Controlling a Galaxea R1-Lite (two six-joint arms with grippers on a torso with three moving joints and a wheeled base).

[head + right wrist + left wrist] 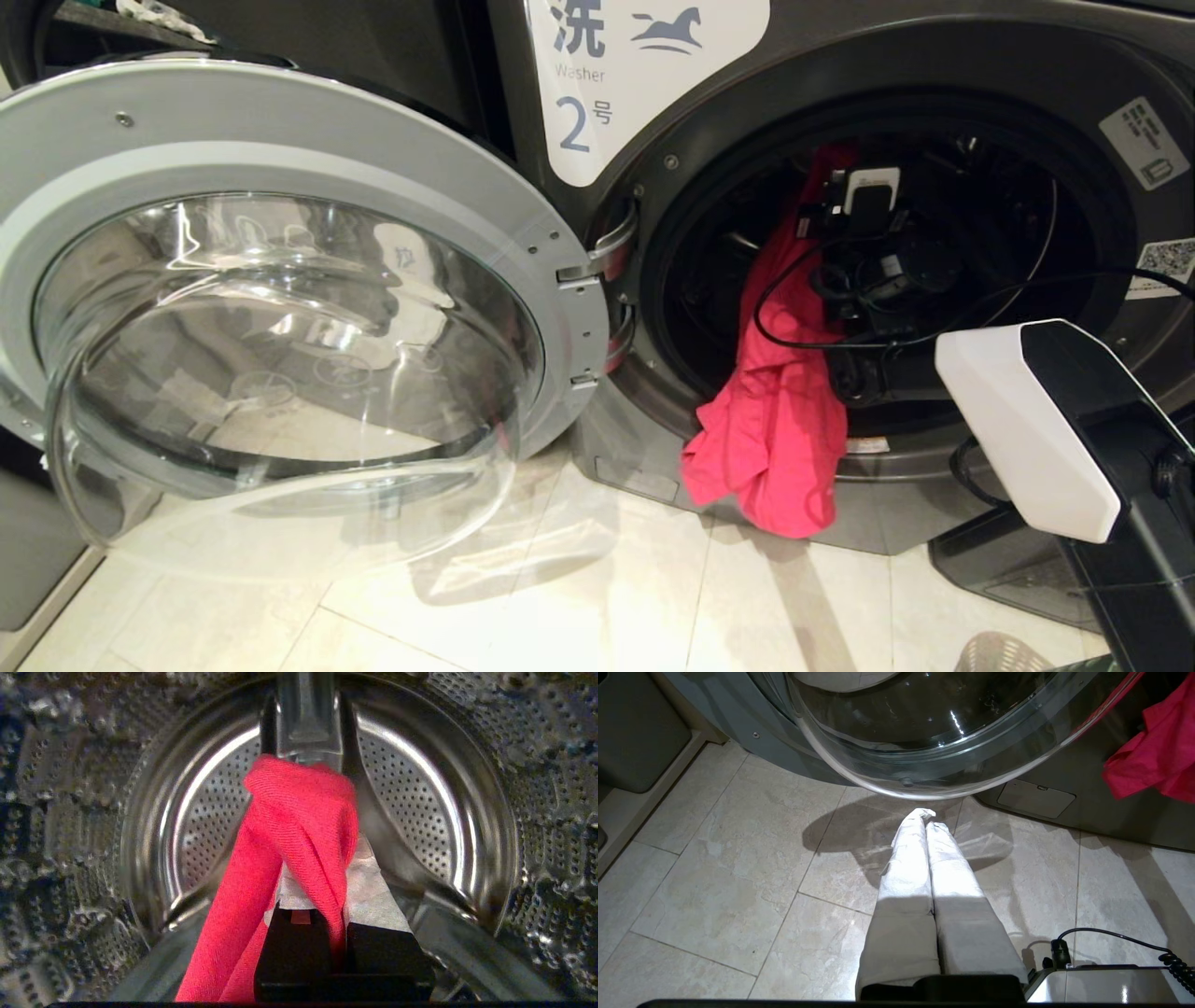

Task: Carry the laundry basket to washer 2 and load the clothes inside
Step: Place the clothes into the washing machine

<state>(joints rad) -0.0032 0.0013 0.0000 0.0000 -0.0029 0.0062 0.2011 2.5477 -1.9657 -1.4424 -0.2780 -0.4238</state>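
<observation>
Washer 2 [597,103] stands right in front of me, and its round glass door [280,308] is swung wide open to the left. My right arm [1027,420] reaches through the opening into the steel drum [420,788]. There my right gripper [317,812] is shut on the red-pink cloth [299,812]. The cloth [775,411] trails out over the door sill and hangs down the washer's front toward the floor. My left gripper [926,815] is shut with nothing in it, parked low over the tiles below the open door. Only a perforated edge of the laundry basket [1004,653] shows at the bottom right.
The open door [924,742] overhangs the pale tiled floor [560,597] on the left. Black cables [794,336] loop off my right wrist across the drum opening. A dark low panel [1008,569] sits at the washer's foot on the right.
</observation>
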